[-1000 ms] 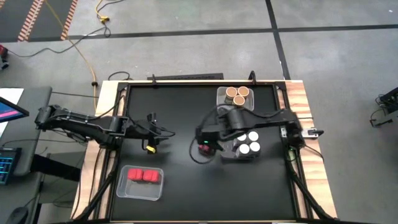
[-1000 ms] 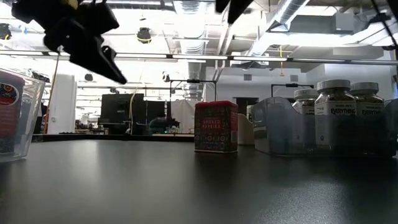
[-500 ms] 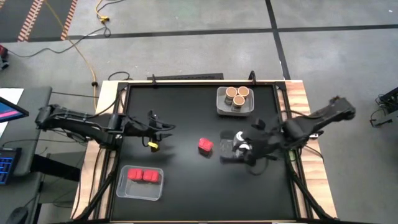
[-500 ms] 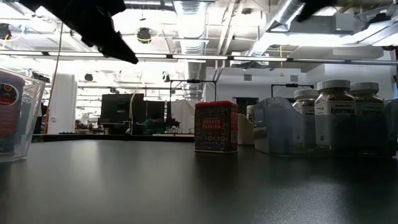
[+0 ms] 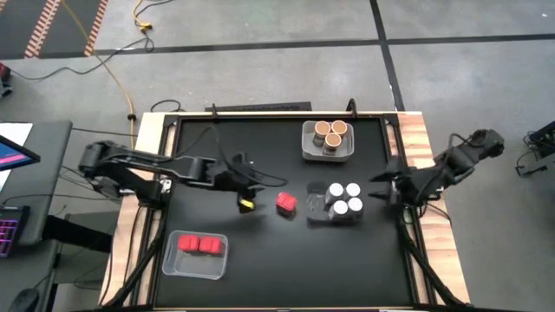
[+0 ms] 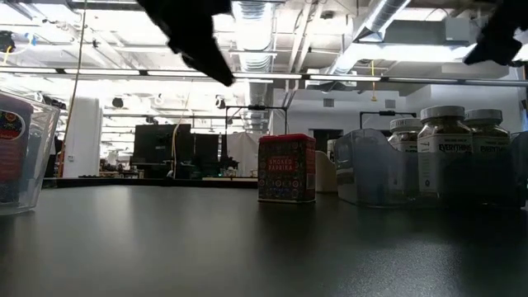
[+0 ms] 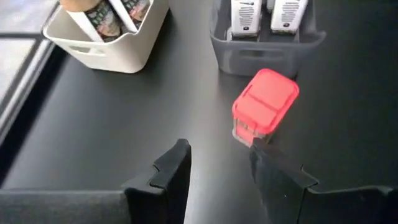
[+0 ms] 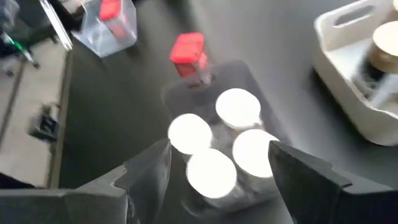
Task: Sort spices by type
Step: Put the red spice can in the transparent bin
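Left arm stretched out toward the loose spice

Left gripper [image 5: 246, 204] open, empty, near the red boxy tin [image 5: 286, 203]; right gripper [image 5: 379, 191] open beside the white-lidded round jars [image 5: 344, 198].

Black table top [image 5: 260, 260] taken as our landmark. On it we note three trays: a white tray [image 5: 310, 149] near the far edge, a grey tray [image 5: 314, 208] nearer the middle toward the right side, a clear tray [image 5: 173, 264] by the near left corner. Wooden boards [image 5: 429, 165] flank the top. Beyond its far edge we see grey floor, with a yellow cable [image 5: 113, 69] trailing off the left corner.
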